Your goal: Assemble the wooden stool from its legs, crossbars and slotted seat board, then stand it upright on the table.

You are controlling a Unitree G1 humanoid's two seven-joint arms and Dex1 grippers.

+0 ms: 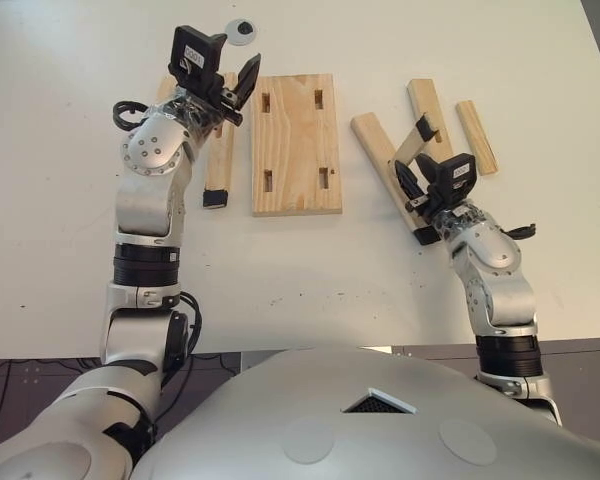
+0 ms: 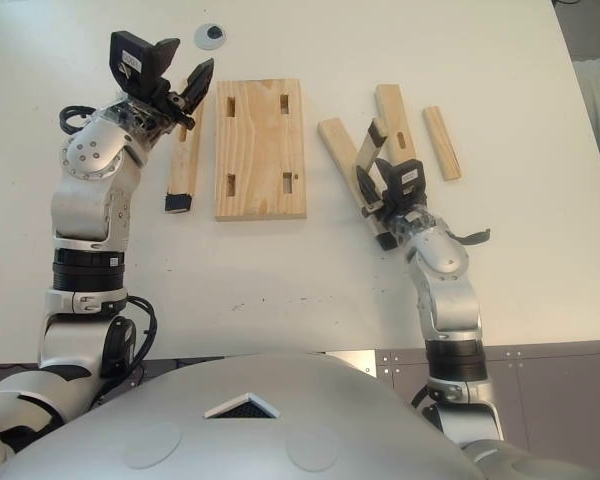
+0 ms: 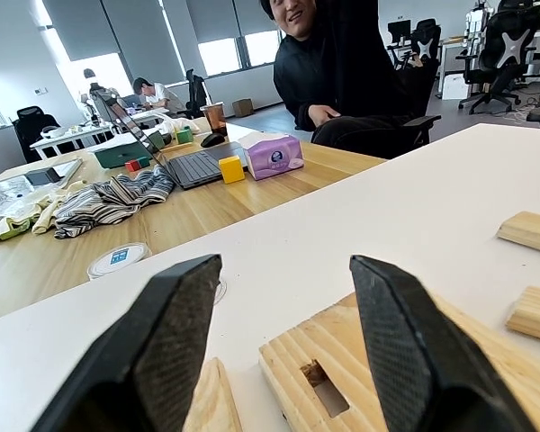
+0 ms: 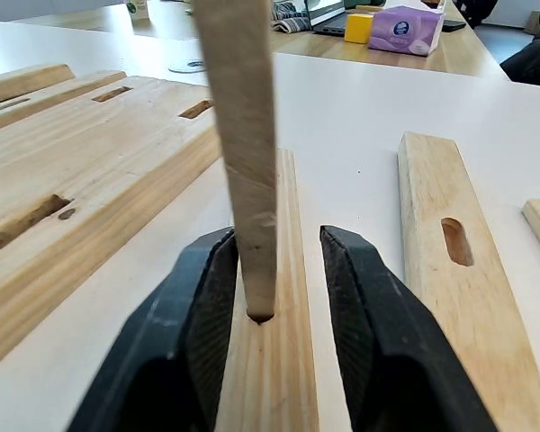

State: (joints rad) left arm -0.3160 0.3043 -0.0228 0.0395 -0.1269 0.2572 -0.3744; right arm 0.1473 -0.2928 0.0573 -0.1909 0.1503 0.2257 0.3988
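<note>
Your right gripper [image 4: 279, 238] sits open around the crossbar [image 4: 243, 135] planted in the slotted leg [image 4: 272, 387] right of the seat board [image 1: 296, 140], left gripper [image 3: 286, 270] open too, so a sideways nudge could lever it out.

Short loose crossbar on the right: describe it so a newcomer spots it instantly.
On the white table, go to the robot's right of the slotted seat board, past the two legs by the right gripper. The short crossbar lies flat at the row's far end, touching nothing. It is shorter than the legs, shows no slot, unlike the other crossbar, propped in a leg.
</note>
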